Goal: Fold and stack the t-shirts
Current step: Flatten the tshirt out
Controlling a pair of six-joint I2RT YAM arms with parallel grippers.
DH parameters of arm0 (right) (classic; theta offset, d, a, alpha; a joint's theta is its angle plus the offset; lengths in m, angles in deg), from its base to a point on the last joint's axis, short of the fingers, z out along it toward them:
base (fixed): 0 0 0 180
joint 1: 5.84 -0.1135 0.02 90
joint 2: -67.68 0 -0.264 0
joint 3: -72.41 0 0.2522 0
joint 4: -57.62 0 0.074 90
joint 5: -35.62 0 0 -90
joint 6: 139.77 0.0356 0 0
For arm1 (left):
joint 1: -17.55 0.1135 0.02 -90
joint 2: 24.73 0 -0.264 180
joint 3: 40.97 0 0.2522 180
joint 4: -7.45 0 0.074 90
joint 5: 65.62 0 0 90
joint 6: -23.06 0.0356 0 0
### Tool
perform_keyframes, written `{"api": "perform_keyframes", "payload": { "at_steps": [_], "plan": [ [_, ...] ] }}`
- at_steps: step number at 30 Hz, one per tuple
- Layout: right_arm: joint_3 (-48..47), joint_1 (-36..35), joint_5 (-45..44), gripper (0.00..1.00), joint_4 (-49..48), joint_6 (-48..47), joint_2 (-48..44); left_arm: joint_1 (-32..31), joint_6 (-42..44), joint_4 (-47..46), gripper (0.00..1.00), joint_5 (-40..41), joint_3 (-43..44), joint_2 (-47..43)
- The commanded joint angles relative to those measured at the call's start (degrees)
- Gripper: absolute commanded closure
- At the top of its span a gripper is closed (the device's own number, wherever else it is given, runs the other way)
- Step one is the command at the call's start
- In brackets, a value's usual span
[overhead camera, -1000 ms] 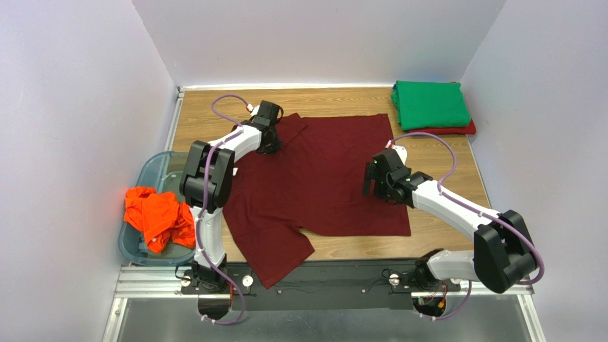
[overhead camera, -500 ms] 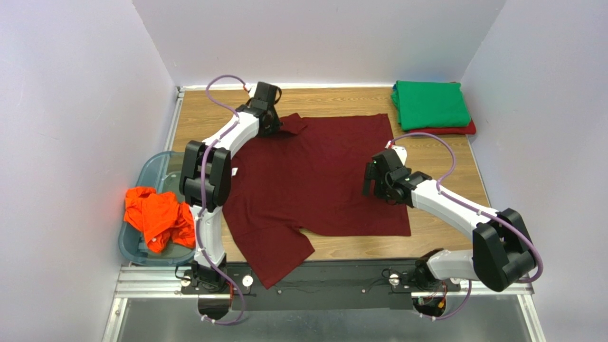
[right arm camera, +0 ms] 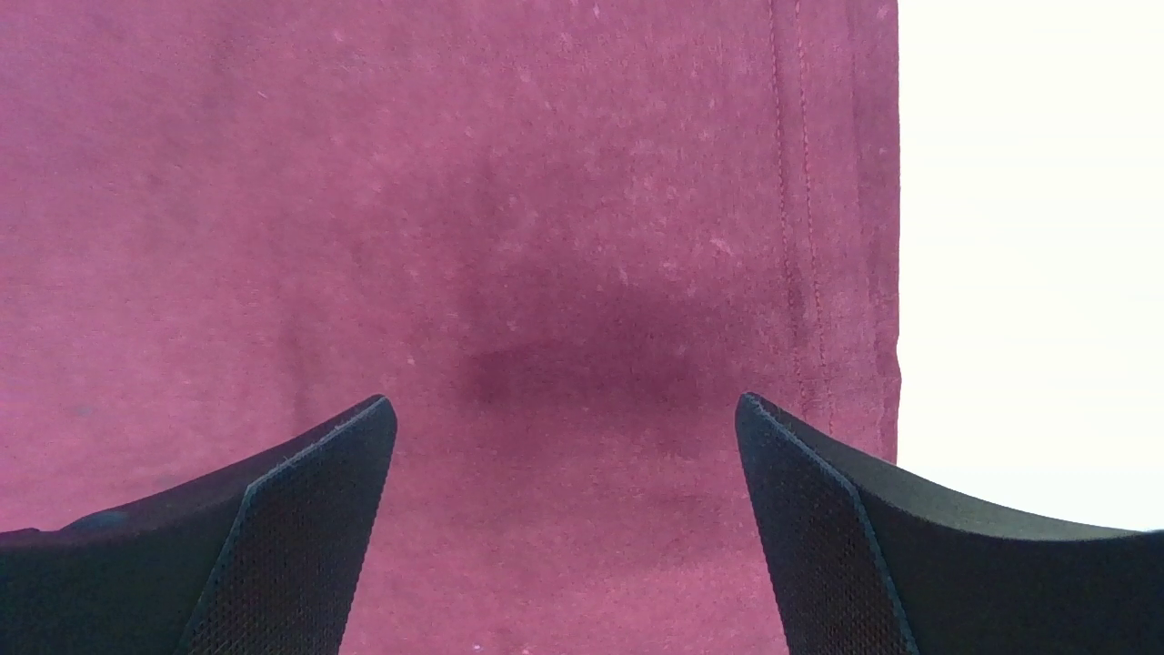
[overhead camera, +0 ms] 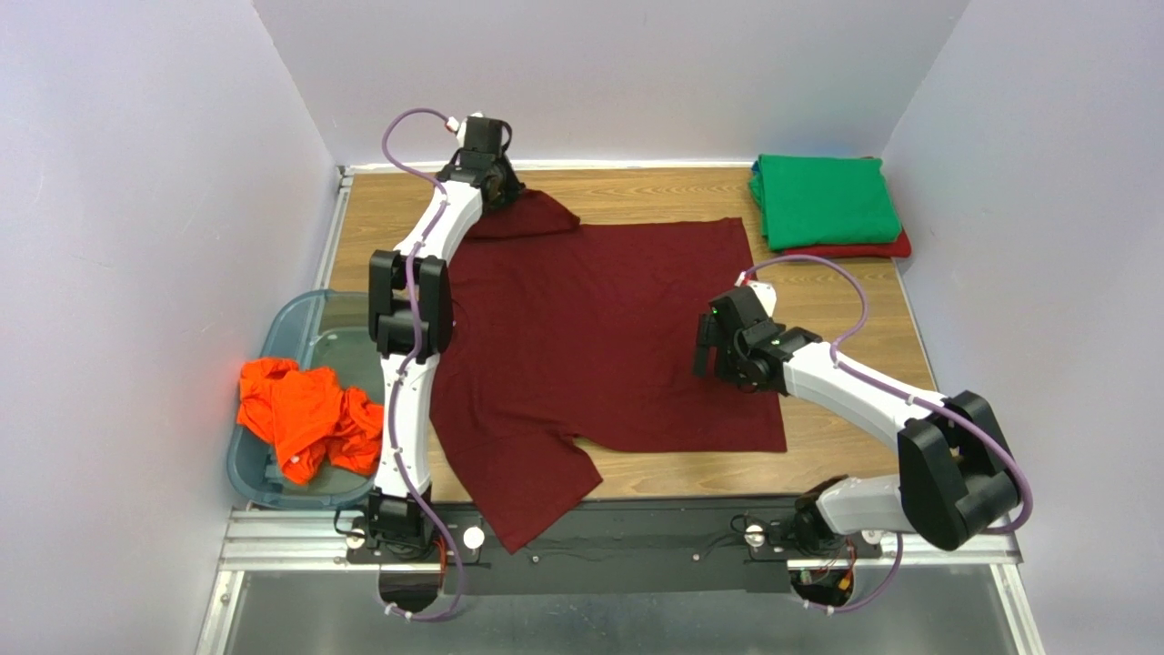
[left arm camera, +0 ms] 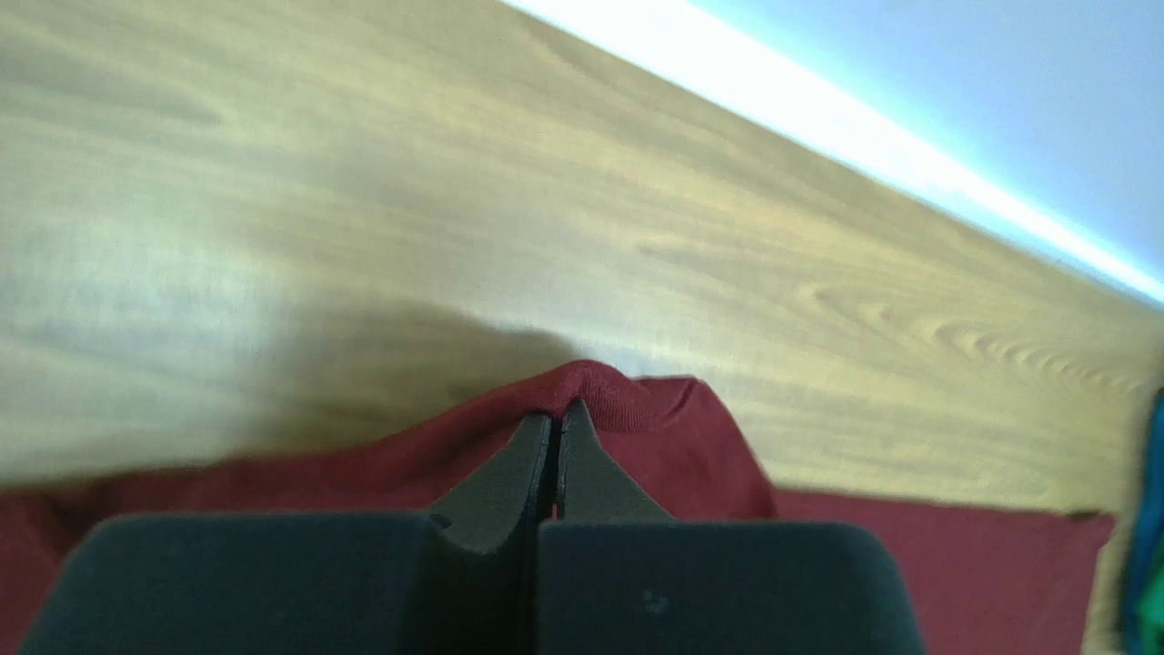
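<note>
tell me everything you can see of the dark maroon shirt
The maroon t-shirt is plain soft-looking cloth, spread mostly flat on the wooden table, one short sleeve reaching past the near edge. The left pincer is shut on the far sleeve's edge, pinching it into a small peak. The right pincer hangs open over its right hem.

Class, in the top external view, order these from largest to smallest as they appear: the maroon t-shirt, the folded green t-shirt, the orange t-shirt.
Largest: maroon t-shirt, spread flat.
Then: green t-shirt, folded, and orange t-shirt, crumpled. They look about alike, so unranked.
</note>
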Motion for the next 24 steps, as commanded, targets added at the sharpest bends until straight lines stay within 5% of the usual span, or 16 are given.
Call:
{"api": "perform_keyframes", "payload": {
  "at_steps": [1, 10, 12, 13, 21, 24],
  "plan": [
    [-1.86, 0.32, -1.87, 0.0, -0.5, 0.22, 1.6, 3.2, -2.99, -4.76, 1.0, -6.51, 6.27, 4.63],
    [-1.94, 0.41, -1.43, 0.0, -0.5, 1.28, 1.08, 6.99, -3.27, -17.51, 1.0, -4.59, 10.16, 9.13],
    [-2.21, 0.41, -0.9, 0.0, -0.41, 1.1, 0.64, 7.6, -2.3, -20.42, 0.5, -5.81, 10.59, 9.31],
    [-2.29, 0.41, -0.64, 0.0, -0.41, 1.1, -0.06, 7.95, -1.6, -20.51, 0.02, -8.43, 11.99, 9.48],
    [-3.87, 0.41, -0.99, 0.0, -0.15, 0.58, -3.67, 7.78, 3.76, -16.92, 0.02, -11.53, 3.04, -2.65],
    [-4.58, 0.41, -1.16, 0.0, -0.24, 0.84, -3.85, 7.61, 4.64, -15.42, 0.02, -13.81, -7.92, -13.76]
  ]
}}
